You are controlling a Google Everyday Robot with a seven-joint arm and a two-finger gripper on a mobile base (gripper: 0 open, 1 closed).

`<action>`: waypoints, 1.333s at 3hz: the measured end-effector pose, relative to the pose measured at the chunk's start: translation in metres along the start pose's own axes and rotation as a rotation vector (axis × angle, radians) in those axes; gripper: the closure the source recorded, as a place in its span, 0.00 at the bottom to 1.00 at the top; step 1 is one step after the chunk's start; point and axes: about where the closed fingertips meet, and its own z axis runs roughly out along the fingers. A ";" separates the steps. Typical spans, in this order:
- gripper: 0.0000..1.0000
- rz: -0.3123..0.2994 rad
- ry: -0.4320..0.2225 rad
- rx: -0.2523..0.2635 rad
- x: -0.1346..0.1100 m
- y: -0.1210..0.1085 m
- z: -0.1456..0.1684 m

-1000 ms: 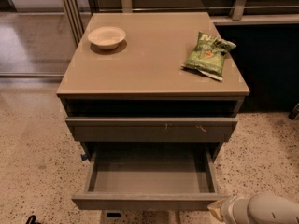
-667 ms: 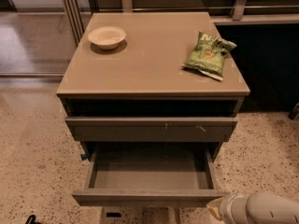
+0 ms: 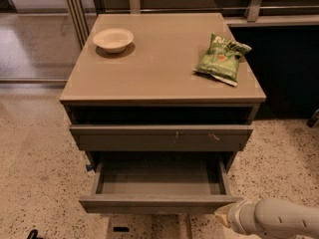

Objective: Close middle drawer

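- The middle drawer (image 3: pixel 149 203) is seen pulled well out, beneath the scratched upper drawer front (image 3: pixel 149 139).
- The tool (image 3: pixel 224 214) is held just beside the right end of that drawer's front panel; whether it is clenched or released cannot be told.
- A bowl (image 3: pixel 113 39) is set near the far left corner of the surface (image 3: pixel 159 71); a green bag (image 3: pixel 222 58) lies by its right edge.

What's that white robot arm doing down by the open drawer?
A robot is trying to shut the middle drawer, which is pulled far out and has nothing inside. Its end effector is low on the right, next to the right end of the drawer's front panel; whether it touches the panel is hard to tell. The drawer above sticks out only a little. A bowl and a green snack bag sit on the cabinet top, away from the arm.
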 end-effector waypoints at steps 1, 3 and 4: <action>1.00 -0.022 0.011 0.002 -0.016 -0.009 0.020; 1.00 -0.011 -0.004 0.015 -0.018 -0.016 0.022; 1.00 -0.005 -0.038 0.073 -0.031 -0.049 0.026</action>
